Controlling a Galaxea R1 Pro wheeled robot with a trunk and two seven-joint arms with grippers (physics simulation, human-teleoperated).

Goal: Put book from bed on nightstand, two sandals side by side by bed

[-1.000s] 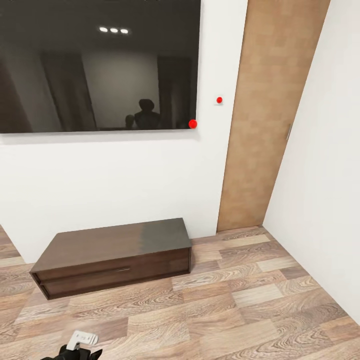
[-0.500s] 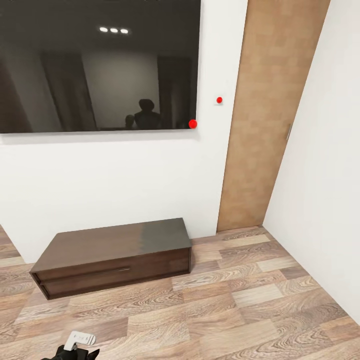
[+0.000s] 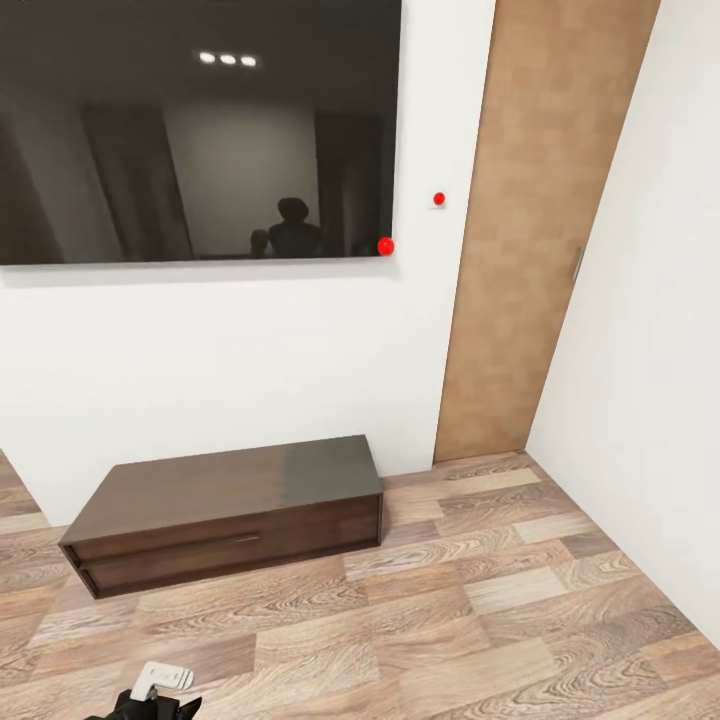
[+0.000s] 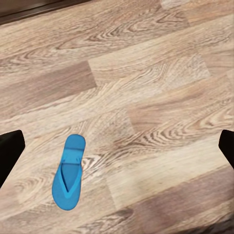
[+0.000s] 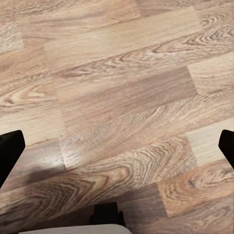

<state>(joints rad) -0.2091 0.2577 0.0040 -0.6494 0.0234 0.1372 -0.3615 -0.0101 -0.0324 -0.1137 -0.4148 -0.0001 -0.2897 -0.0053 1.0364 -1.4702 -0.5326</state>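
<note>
Bright blue against pale wood planks, one sandal (image 4: pixel 69 172) lies flat on the floor (image 4: pixel 146 97) in the left wrist view, below the left tool (image 4: pixel 117 148) and clear of it, nearer one of its two dark fingertips (image 4: pixel 9 151) than the other. Those tips sit at opposite edges of the picture with bare floor between them, so the left tool is spread wide and grasps nothing. The sandal's long axis runs roughly along the tool's line of sight, slightly tilted, with the rounded heel toward the far end and the thong strap and broader toe nearer the camera. Bare floor surrounds it on all sides, and a dark strip crosses the far corner of that view. The right tool (image 5: pixel 117 146) is likewise spread wide over bare planks with nothing in it. In the head view, a long low dark-wood cabinet (image 3: pixel 225 510) stands against a white wall (image 3: pixel 220 360) under a large dark screen (image 3: pixel 190 130), with a brown door (image 3: pixel 535 230) beside it and a second white wall at the right; open floor stretches in front, and part of the left arm (image 3: pixel 155 690) shows at the lower edge.
</note>
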